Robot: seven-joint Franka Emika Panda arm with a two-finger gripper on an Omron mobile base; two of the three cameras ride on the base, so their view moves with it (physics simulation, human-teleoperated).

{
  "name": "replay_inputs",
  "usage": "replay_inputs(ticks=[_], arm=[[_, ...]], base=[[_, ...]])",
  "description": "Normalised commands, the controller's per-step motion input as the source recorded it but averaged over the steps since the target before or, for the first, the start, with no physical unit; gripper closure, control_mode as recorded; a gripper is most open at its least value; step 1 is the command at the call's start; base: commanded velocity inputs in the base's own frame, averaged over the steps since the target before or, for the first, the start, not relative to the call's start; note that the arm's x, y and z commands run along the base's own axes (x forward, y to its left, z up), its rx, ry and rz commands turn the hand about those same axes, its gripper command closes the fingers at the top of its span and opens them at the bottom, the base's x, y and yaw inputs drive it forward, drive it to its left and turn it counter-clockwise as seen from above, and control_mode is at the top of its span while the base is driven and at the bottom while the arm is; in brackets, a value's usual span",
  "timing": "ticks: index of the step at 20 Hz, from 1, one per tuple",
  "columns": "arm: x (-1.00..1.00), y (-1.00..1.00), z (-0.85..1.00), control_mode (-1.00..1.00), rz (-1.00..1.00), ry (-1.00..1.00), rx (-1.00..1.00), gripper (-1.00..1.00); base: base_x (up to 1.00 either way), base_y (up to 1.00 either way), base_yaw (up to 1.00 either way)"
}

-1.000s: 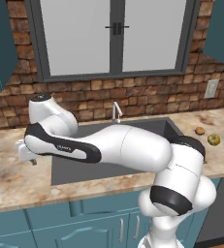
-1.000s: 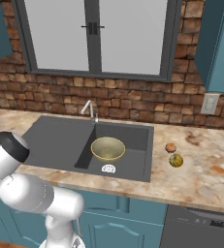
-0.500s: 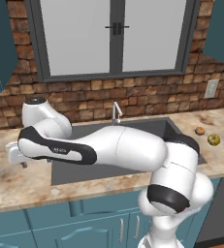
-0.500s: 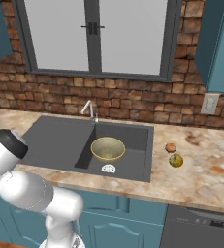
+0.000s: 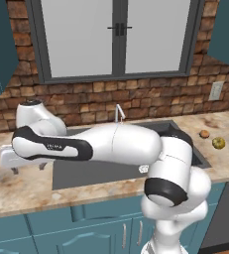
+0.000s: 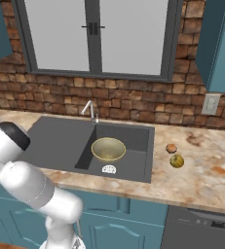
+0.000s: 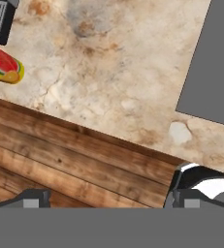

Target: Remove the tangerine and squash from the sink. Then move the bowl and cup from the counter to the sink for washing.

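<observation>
Bare counter (image 7: 108, 77) lies between the cup (image 7: 3, 65) and the sink (image 7: 215, 63).

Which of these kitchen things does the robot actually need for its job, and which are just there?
Part of the job:
tangerine, on the counter right of the sink
squash, beside it
bowl, in the basin
sink
cup, on the counter

Just there:
faucet
window
wall outlet

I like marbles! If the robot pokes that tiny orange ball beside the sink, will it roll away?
Probably: the tiny orange ball looks round and sits on flat marbled counter. The yellow-green fruit close by might stop it one way.
</observation>
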Motion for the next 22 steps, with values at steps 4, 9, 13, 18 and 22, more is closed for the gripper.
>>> replay_inputs(ticks=[4, 9, 13, 18, 22], arm=[[-0.03, 0.35, 0.01, -1.0, 0.0, 0.0, 0.0, -1.0], [-0.04, 0.27, 0.05, -1.0, 0.0, 0.0, -0.01, -1.0], [0.0, 0.24, 0.07, -1.0, -0.04, 0.0, -0.01, -1.0], [0.01, 0.31, 0.02, -1.0, -0.01, 0.03, 0.0, -1.0], [0.07, 0.32, 0.0, -1.0, -0.01, 0.03, 0.0, -1.0]], base=[[0.0, 0.0, 0.0], [0.0, 0.0, 0.0], [0.0, 0.0, 0.0], [0.0, 0.0, 0.0], [0.0, 0.0, 0.0]])
